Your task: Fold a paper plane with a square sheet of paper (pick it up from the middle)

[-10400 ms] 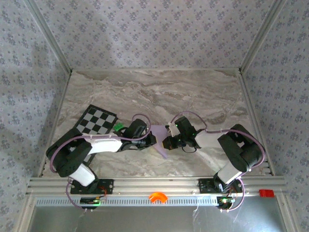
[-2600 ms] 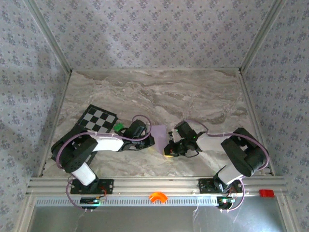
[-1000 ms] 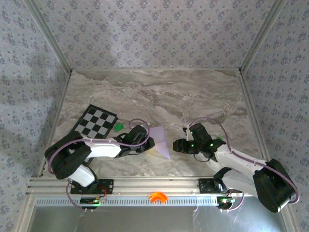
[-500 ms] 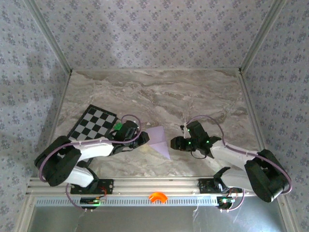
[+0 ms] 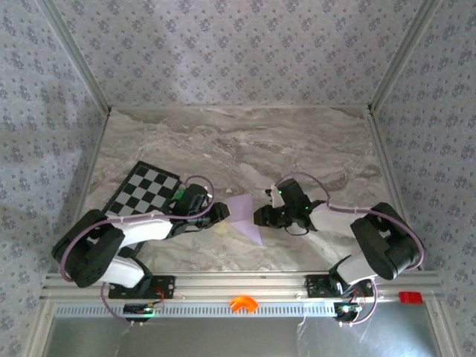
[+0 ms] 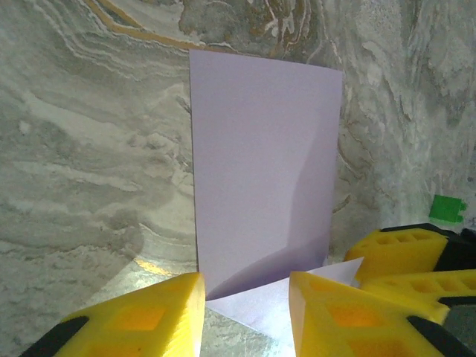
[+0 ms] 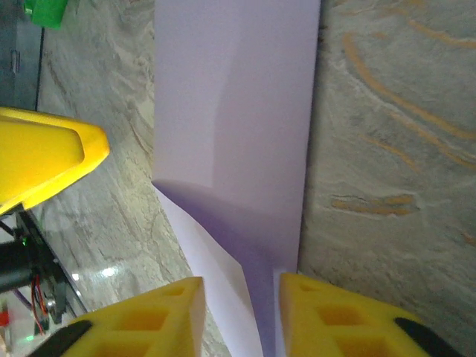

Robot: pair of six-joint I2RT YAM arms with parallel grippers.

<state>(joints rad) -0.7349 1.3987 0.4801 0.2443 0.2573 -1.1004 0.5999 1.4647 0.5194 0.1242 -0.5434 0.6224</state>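
Observation:
The square sheet of paper (image 5: 244,210) is pale lilac and lies folded on the marble, a narrow rectangle (image 6: 262,156) with one corner flap raised (image 6: 294,306). A paper plane is out of view. My left gripper (image 5: 222,214) sits at the sheet's left edge, open (image 6: 245,316), with the raised flap between its yellow fingers (image 6: 141,320). From the right, my right gripper (image 5: 259,218) stands open at the near corner (image 7: 238,316), straddling the lifted flap (image 7: 216,275). Its fingers (image 6: 407,256) show beside the flap in the left wrist view.
A black-and-white checkered board (image 5: 145,187) lies at the left, with a tiny green block (image 5: 181,195) (image 6: 448,208) (image 7: 46,11) beside it. Patterned walls close in the marble table (image 5: 245,141); an aluminium rail (image 5: 238,284) runs along the near edge.
The right gripper has moved left up to the sheet and its jaws have widened. The left gripper has drawn back a little leftward and its jaws have widened.

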